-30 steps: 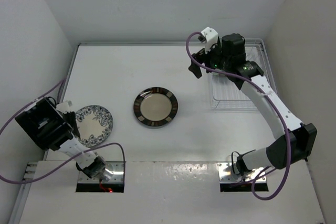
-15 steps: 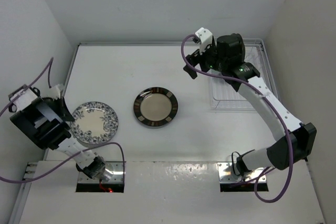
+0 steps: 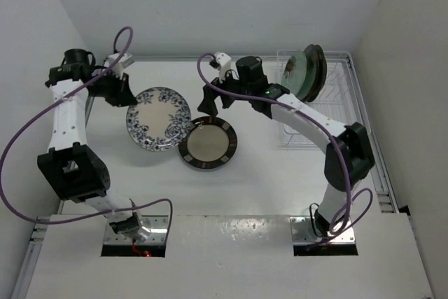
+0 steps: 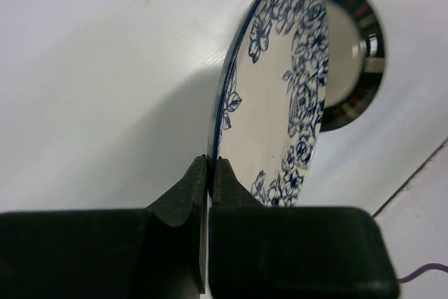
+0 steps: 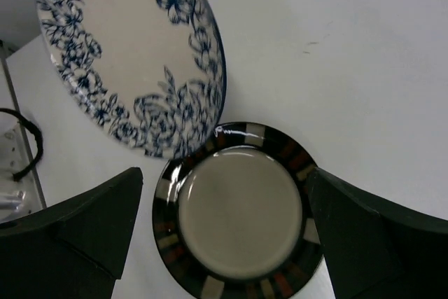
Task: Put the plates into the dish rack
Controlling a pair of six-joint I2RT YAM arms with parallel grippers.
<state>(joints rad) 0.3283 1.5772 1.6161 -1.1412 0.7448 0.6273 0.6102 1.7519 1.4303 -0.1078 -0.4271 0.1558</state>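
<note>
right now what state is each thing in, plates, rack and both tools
blue floral plate, gripped by its rim, tilted up
brown-rimmed plate, lying flat, not gripped
racked plates, standing on edge at the rack's far end
dish rack, partly loaded, near rows free
left tool, shut on the floral plate's rim
right tool, open above the brown-rimmed plate

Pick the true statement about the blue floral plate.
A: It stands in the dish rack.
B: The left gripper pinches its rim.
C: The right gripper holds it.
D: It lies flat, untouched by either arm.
B: in the left wrist view the left gripper has its jaws shut on the rim of the blue floral plate, while the right gripper is open above the brown-rimmed plate.
</note>
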